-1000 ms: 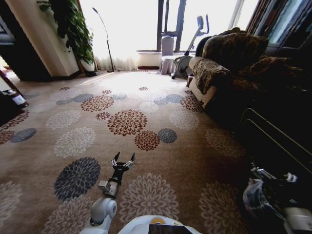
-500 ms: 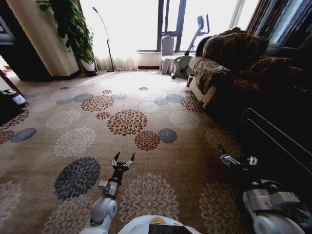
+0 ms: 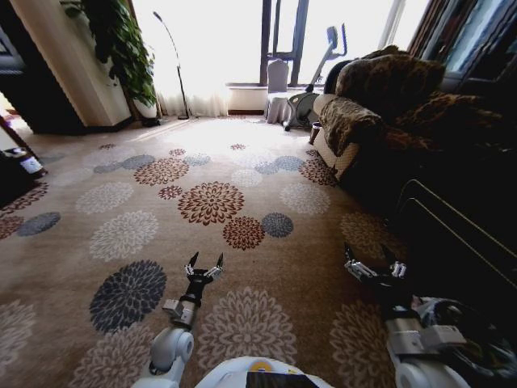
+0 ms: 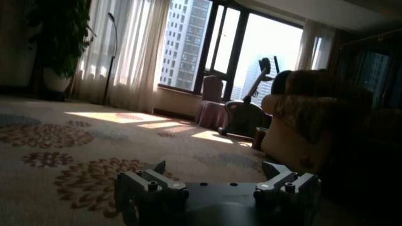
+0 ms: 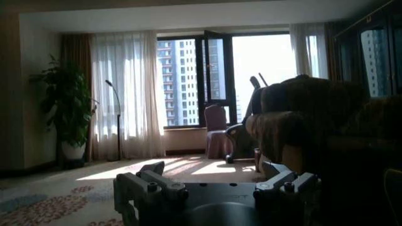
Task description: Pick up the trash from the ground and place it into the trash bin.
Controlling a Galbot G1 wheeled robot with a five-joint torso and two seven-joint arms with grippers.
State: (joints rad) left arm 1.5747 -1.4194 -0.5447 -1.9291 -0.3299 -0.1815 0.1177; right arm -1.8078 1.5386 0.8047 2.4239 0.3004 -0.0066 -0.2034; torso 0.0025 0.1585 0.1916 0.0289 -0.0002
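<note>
Left gripper [image 3: 204, 263] spread over carpet [image 3: 242, 194]; right gripper [image 3: 373, 260] spread, empty; no legible writing.

Head downward; wrists low, windowward

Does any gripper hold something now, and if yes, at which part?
Nothing is held. The left gripper and the right gripper are both open and empty above the carpet.
</note>
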